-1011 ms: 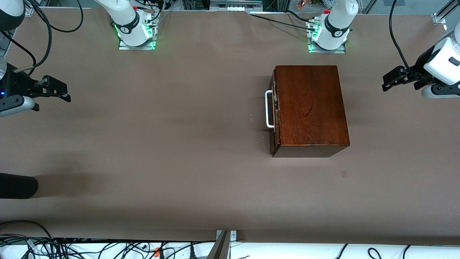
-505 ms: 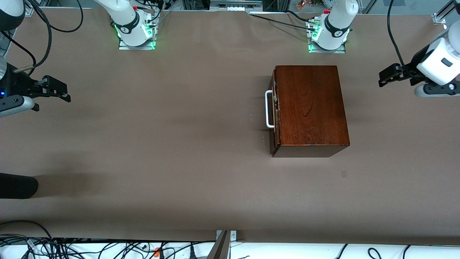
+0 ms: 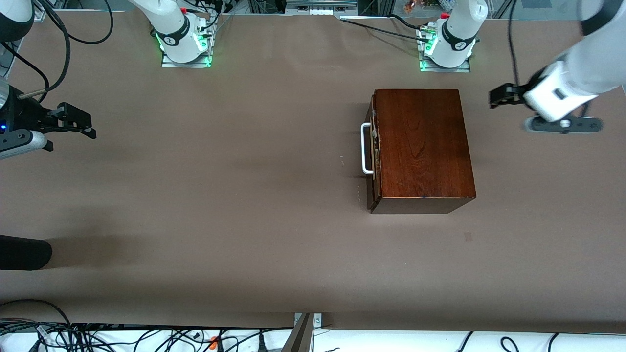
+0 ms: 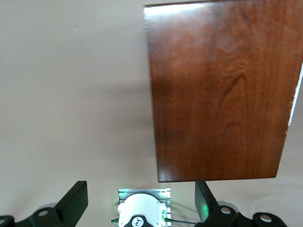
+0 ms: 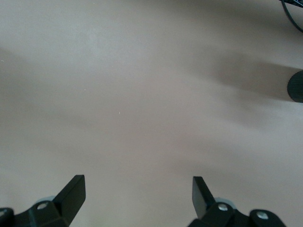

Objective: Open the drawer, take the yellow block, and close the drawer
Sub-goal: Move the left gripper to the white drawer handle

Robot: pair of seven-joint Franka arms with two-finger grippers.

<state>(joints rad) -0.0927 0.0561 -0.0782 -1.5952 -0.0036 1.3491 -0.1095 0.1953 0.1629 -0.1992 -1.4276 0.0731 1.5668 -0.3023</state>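
The glossy reddish-brown wooden box (image 3: 423, 144) stands on the table toward the left arm's end. Its drawer (image 3: 373, 151) is shut, and the white U-shaped handle (image 3: 365, 148) faces the right arm's end. The box's top fills much of the left wrist view (image 4: 218, 90). The yellow block is hidden. My left gripper (image 3: 500, 96) is open and empty, up in the air beside the box at the left arm's end (image 4: 139, 198). My right gripper (image 3: 78, 122) is open and empty, waiting over the right arm's end of the table (image 5: 137, 194).
The brown table cover (image 3: 220, 186) spreads between the box and the right gripper. Both arm bases (image 3: 183, 41) stand along the edge farthest from the front camera. A black object (image 3: 22, 252) pokes in at the right arm's end. Cables lie along the edge nearest the camera.
My left gripper has moved from the left arm's end of the table toward the box. The right arm and the box have not moved.
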